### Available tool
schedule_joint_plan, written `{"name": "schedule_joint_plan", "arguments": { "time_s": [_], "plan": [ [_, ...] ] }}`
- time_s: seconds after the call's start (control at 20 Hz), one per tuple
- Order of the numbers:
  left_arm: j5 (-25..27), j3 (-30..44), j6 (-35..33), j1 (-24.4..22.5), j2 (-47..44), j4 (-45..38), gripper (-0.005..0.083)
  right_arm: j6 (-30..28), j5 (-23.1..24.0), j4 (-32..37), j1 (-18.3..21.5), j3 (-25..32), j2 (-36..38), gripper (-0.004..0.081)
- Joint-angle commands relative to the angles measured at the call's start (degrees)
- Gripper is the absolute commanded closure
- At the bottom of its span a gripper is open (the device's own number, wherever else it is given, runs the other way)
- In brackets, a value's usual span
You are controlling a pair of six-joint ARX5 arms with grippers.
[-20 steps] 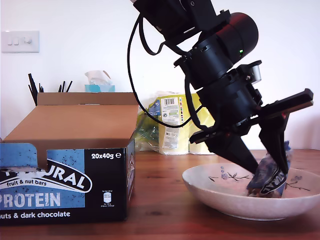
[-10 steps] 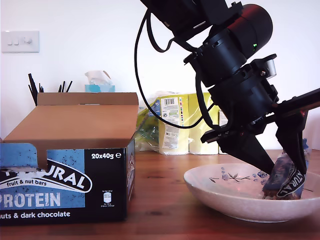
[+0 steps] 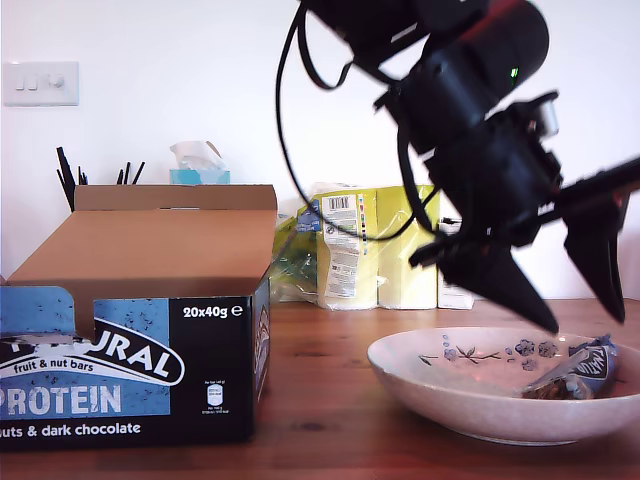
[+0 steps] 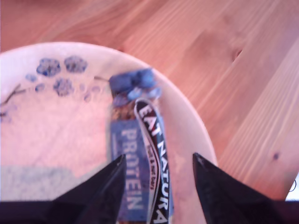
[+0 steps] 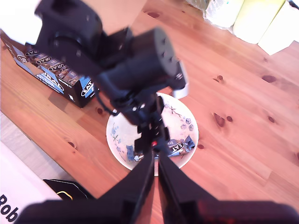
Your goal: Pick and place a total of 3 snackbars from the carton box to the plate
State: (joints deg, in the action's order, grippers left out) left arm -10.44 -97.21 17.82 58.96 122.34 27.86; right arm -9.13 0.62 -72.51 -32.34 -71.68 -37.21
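A snackbar [image 3: 580,372] in a dark blue wrapper lies tilted in the plate [image 3: 450,390], at its rim on the exterior view's right. My first gripper [image 3: 587,322] hangs open just above it, holding nothing. The first wrist view shows this snackbar [image 4: 128,168] on the plate [image 4: 56,121] between the spread fingers [image 4: 107,186]. The carton box [image 3: 130,370] stands open at the exterior view's left. From high up, the second wrist view shows the carton box [image 5: 51,70] with several bars inside, the plate [image 5: 180,116] and the snackbar [image 5: 180,147]. My second gripper [image 5: 155,186] is shut and holds nothing.
Yellow packs of paper rolls [image 3: 360,250] stand behind the plate by the wall. A tissue box [image 3: 198,165] and some pens [image 3: 70,175] show behind the carton box. Bare wooden tabletop [image 3: 320,380] lies between box and plate.
My first gripper opened and rose a little. The snackbar it held upright over the plate now lies in the plate, free of the fingers.
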Motion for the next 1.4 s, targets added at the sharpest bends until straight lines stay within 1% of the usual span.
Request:
{"name": "schedule_joint_plan", "arguments": {
  "time_s": [0.0, 0.05, 0.1, 0.2, 0.35, 0.4, 0.6, 0.75, 0.9, 1.0, 1.15, 1.25, 1.35],
  "plan": [
    [-0.1, -4.1, -1.9, -0.2, 1.2, 4.3, 0.0645, -0.3, 0.0, 0.3, 0.1, 0.3, 0.4, 0.0783],
    [0.0, -6.2, -3.4, -0.3, 0.7, 7.6, 0.0727, -0.4, 0.0, 0.4, 0.1, 0.3, 0.4, 0.0783],
    [0.1, -7.7, -5.0, -0.4, -0.3, 10.3, 0.0788, -0.4, 0.0, 0.7, 0.1, 0.3, 0.4, 0.0783],
    [2.0, -7.8, -6.4, -0.4, -3.7, 12.2, 0.0797, -0.4, 0.0, 1.5, 0.1, 0.3, 0.4, 0.0783],
    [8.4, -7.7, -7.4, -0.5, -8.5, 15.5, 0.0797, -0.5, 0.0, 2.5, 0.1, 0.5, 0.4, 0.0783],
    [9.5, -7.6, -7.5, -0.5, -9.6, 16.2, 0.0797, -0.8, 0.0, 3.2, 0.1, 0.6, 0.4, 0.0783],
    [9.9, -5.4, -7.9, -1.9, -13.9, 16.6, 0.0797, -1.6, -0.8, 8.1, 0.1, 3.0, 0.5, 0.0783],
    [10.4, 1.0, -7.9, -3.6, -18.1, 14.3, 0.0797, -2.3, -3.2, 13.1, 0.1, 6.8, 1.4, 0.0783],
    [10.4, 10.6, -7.8, -6.0, -24.7, 9.6, 0.0797, -2.3, -5.5, 16.7, 0.1, 10.8, 2.7, 0.0783],
    [10.4, 17.5, -7.8, -8.9, -30.0, 7.6, 0.0797, -2.3, -6.6, 18.0, 0.2, 13.0, 3.4, 0.0783],
    [10.3, 26.8, -7.5, -14.6, -37.5, 6.5, 0.0797, -2.3, -6.6, 19.2, 0.2, 14.7, 3.8, 0.0783],
    [10.3, 31.9, -7.4, -18.3, -41.2, 5.4, 0.0797, -2.3, -6.6, 19.9, 0.2, 14.8, 3.8, 0.0783],
    [10.3, 35.2, -7.1, -20.9, -42.6, 4.8, 0.0797, -2.3, -6.6, 21.2, 0.2, 14.8, 3.8, 0.0783]
  ]
}}
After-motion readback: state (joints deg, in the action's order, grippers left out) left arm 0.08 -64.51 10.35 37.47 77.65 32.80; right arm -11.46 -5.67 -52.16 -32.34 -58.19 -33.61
